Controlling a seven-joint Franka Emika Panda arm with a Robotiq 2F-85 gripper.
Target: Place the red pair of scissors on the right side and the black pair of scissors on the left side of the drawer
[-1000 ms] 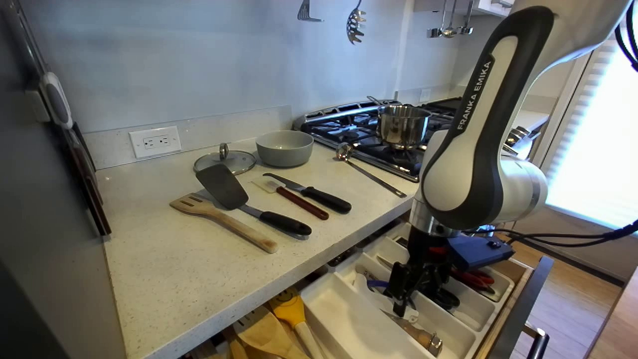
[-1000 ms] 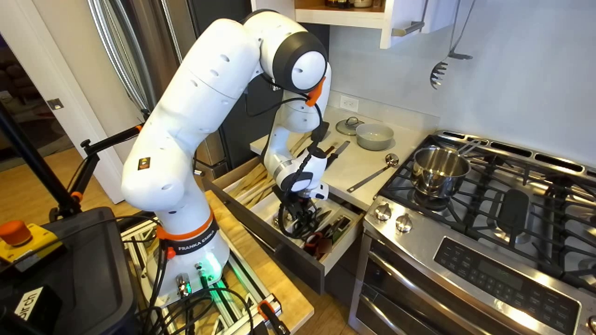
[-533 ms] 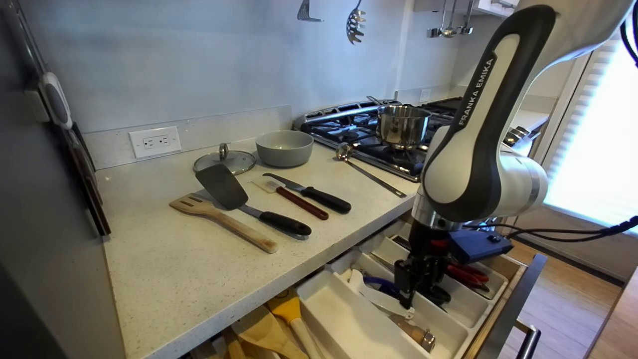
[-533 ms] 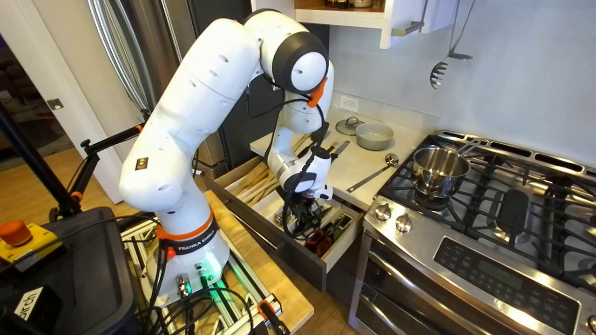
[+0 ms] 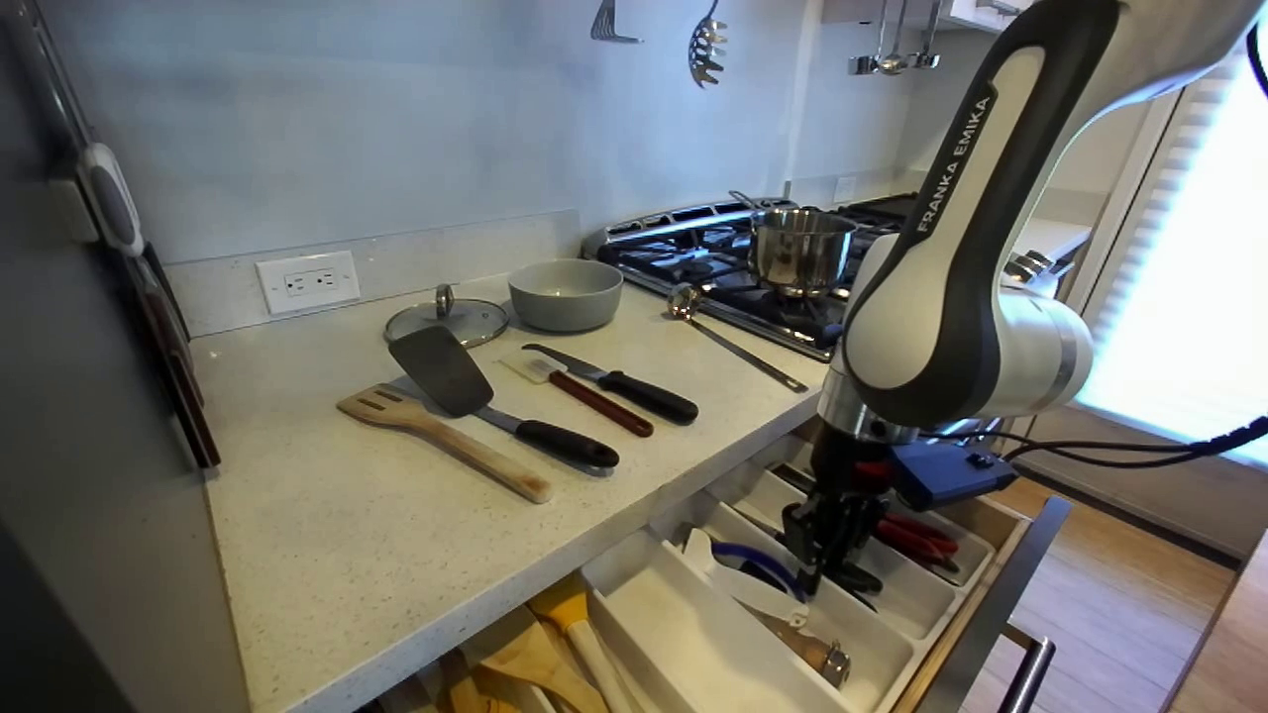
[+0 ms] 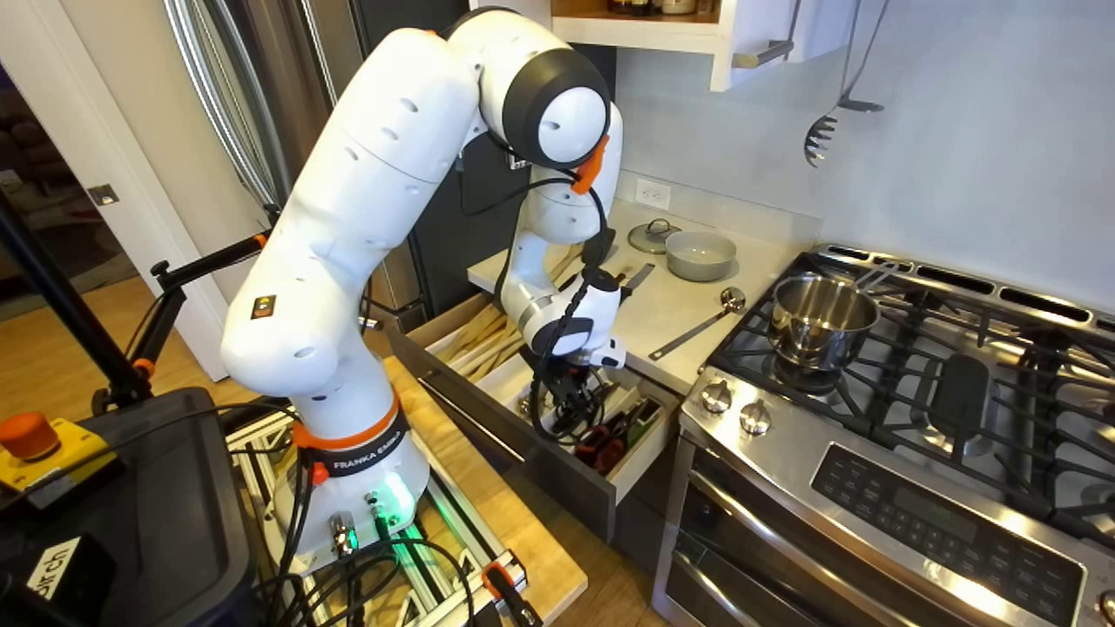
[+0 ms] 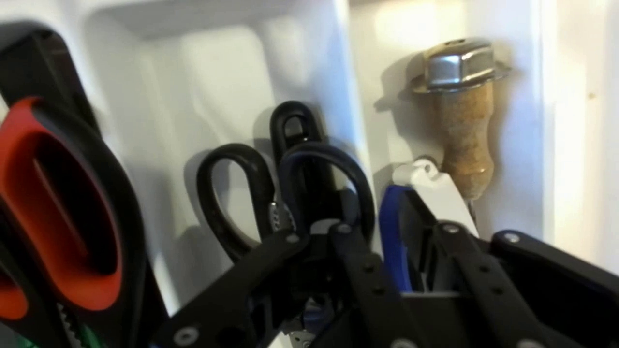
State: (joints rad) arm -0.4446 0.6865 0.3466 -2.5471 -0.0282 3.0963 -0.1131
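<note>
Black loops lying side by side, the black pair of scissors (image 7: 261, 193) is resting in a cream compartment of the drawer (image 5: 674, 624). Another black handle (image 7: 313, 130), slotted at its end, is passing beneath one loop, and the gripper (image 7: 375, 227) is hiding most of the blades. Its fingers are standing partway apart, with nothing visibly clasped; whether a fingertip is touching the scissors, I cannot tell.

In the wrist view one finger is overlapping those scissors, while a blue handle (image 7: 392, 232) in the next compartment is showing through the gap. Beside it, a white tool (image 7: 442, 198) and a wooden-handled tool (image 7: 468, 125) are lying. On the opposite side, the red pair of scissors (image 7: 96, 290) is occupying the neighbouring compartment, its loops edged in black.

Above the drawer, on the pale counter (image 5: 297, 545), a wooden spatula (image 5: 475, 456), a black spatula (image 5: 444, 368), a brown-handled utensil (image 5: 599, 401) and a black-handled knife (image 5: 649, 396) are lying near one another. Farther back, a glass lid (image 5: 475, 322) and a grey bowl (image 5: 565, 302) are sitting close together, and a ladle (image 5: 743, 350) is pointing its handle toward the counter's edge. Beyond, a metal pot (image 5: 800, 253) is standing on the stove (image 6: 784, 444).
</note>
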